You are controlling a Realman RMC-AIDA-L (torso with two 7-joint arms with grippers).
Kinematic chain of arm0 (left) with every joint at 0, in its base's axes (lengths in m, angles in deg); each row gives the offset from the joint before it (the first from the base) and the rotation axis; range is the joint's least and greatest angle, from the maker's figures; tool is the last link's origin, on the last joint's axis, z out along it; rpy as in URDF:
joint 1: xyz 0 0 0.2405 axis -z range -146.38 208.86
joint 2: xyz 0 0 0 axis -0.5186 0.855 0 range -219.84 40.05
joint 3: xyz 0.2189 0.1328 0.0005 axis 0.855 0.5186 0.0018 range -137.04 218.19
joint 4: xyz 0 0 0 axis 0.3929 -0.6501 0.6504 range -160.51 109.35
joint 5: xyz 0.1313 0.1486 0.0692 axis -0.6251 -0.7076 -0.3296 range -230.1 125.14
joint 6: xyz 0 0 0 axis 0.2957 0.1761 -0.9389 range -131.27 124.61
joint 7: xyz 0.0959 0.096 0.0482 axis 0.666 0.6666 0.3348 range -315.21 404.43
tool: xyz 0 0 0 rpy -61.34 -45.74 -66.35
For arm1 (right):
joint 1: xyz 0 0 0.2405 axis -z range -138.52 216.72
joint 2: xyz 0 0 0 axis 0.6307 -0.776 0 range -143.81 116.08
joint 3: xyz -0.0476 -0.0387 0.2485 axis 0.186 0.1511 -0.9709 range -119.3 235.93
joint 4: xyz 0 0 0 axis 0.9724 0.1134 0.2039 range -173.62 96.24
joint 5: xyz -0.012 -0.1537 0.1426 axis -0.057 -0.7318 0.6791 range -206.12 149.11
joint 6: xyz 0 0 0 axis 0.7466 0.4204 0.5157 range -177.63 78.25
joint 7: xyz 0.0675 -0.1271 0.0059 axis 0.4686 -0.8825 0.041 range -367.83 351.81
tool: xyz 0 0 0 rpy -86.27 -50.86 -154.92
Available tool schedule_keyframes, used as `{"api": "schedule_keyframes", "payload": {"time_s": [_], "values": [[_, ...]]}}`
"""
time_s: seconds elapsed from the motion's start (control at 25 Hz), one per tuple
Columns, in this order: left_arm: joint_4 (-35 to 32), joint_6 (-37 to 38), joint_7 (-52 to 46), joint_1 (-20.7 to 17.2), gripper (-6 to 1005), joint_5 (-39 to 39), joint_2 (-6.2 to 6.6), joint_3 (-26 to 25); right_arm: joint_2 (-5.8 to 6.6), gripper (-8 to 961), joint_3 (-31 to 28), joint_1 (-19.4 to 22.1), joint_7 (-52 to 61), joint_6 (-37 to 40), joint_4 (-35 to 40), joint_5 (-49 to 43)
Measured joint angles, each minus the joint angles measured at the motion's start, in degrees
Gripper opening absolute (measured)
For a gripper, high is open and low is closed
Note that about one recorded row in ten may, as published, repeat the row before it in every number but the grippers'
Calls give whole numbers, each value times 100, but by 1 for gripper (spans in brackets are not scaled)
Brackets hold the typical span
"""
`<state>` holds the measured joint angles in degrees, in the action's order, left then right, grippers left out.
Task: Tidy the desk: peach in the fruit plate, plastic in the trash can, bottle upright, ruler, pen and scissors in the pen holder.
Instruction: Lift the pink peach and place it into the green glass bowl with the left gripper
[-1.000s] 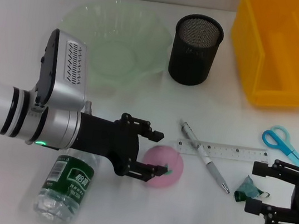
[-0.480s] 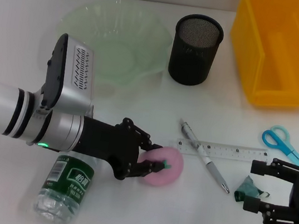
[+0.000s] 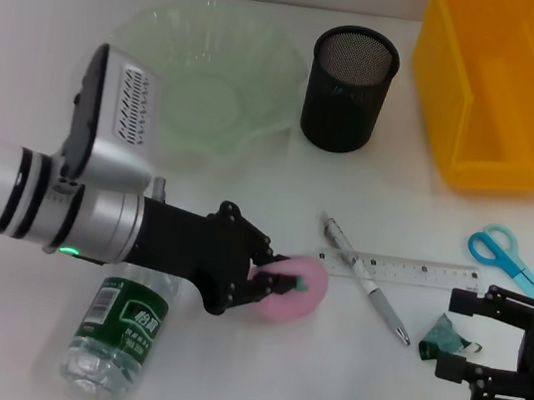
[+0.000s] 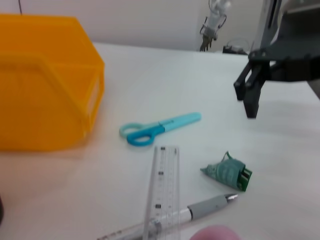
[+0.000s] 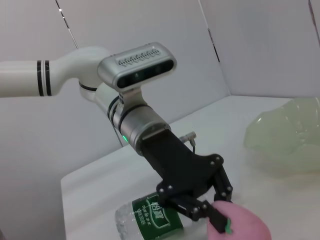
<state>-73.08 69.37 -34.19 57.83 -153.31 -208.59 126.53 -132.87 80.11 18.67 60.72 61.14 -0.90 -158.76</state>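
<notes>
The left gripper (image 3: 275, 284) has its fingers closed on the pink peach (image 3: 296, 291) low over the white surface (image 3: 221, 374) beside the lying bottle (image 3: 120, 326), while the right gripper (image 3: 460, 336) sits with fingers spread in the air above the green plastic scrap (image 3: 441, 337).

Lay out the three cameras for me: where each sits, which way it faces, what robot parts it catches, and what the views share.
Head view: above the desk, looking down; both arms show, left gripper on the peach, right gripper above the plastic.
Left wrist view: low over the desk, facing the scissors, ruler and right gripper.
Right wrist view: faces the left arm, its gripper and the bottle.
Shared: the peach appears in all three.
</notes>
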Motion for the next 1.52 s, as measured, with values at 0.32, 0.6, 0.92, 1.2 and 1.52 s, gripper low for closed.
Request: {"api": "schedule_keyframes", "payload": {"time_s": [0.32,0.6,0.92,1.2,1.52], "values": [[-502,730,157,-196,114,21,10,-1037,0,833,0,13,0,1,0,0],[-517,-263,334,-244,77,953,5,-1736,0,831,-1,-7,0,1,1,0],[272,-1876,360,145,51,1153,14,-1755,0,823,0,4,0,-4,-20,0],[342,-2421,380,148,164,1205,-22,-1410,0,816,-1,-14,0,-18,-43,0],[294,-2424,376,94,406,1214,-9,-1372,0,809,0,-30,0,-48,-62,0]]}}
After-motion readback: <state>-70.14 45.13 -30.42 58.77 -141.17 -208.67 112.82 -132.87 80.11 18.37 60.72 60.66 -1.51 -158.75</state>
